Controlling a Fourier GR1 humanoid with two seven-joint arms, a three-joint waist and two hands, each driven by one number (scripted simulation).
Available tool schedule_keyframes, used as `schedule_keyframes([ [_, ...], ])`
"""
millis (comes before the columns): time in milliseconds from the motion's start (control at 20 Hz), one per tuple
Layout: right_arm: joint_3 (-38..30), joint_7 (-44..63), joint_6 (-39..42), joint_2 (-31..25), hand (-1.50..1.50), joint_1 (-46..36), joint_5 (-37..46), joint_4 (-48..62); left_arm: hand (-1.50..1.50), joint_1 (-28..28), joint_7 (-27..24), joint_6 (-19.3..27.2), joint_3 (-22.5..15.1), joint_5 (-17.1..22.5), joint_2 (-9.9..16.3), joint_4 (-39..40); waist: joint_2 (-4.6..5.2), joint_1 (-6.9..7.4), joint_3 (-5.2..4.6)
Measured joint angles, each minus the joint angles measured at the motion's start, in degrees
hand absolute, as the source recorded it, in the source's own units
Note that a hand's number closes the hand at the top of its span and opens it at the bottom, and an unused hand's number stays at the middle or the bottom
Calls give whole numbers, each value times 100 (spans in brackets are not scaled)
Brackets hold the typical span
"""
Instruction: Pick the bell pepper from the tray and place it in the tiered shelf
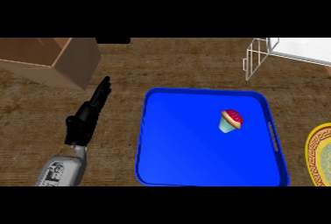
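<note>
Head view, steep look down on the brown wood-grain counter top (pixel 123 144).

Landmark: the bright blue rectangular plastic tray with raised rim (pixel 143 131), lying flat on the counter, its near edge by the view's lower edge.

Task item: one small object (pixel 230 120) lies on the tray floor, toward the tray's right side and a little nearer its far rim than its near rim. Pale teal-green body, orange band, dark red domed top. It is tilted, and reads more like a cupcake than a bell pepper; cannot tell for sure. Nothing touches it.

Left hand (pixel 87 117): black, on a grey forearm, just left of the tray and apart from its rim. Fingers straight and held together, pointing away toward the far side. It holds nothing.

Right hand: does not show.

White wire tiered shelf (pixel 256 59): beyond the tray's far right corner, apart from it, partly cut off.

Open brown cardboard box (pixel 61 61): beyond and left of the tray, well apart.

Round plate with yellow patterned rim (pixel 315 153): just right of the tray, cut by the view's edge
</note>
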Motion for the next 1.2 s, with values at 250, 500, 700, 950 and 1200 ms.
schedule_keyframes([
  [250, -98, -300, -147, -284, 150, -29, -95, 583, 0, -33, 113, -15, 39, -20, 7, -26, -3, -9, -7],
  [500, -1, 483, -503, -627, -150, -3, 527, 1131, 0, 6, 75, -1, 5, -78, -22, -44, 0, 0, -8],
  [700, -30, 655, -673, -662, -150, 63, 538, 1262, 0, 24, 69, -16, 56, -81, -19, -35, -11, -26, -6],
  [950, -206, 583, -625, -619, -150, 77, 103, 981, 0, -10, 109, 3, 122, -105, -23, -17, -31, -71, -4],
  [1200, -410, 289, -292, -676, -150, 74, -492, 724, 0, -34, 134, 14, 107, -127, -101, -8, -37, -86, -4],
])
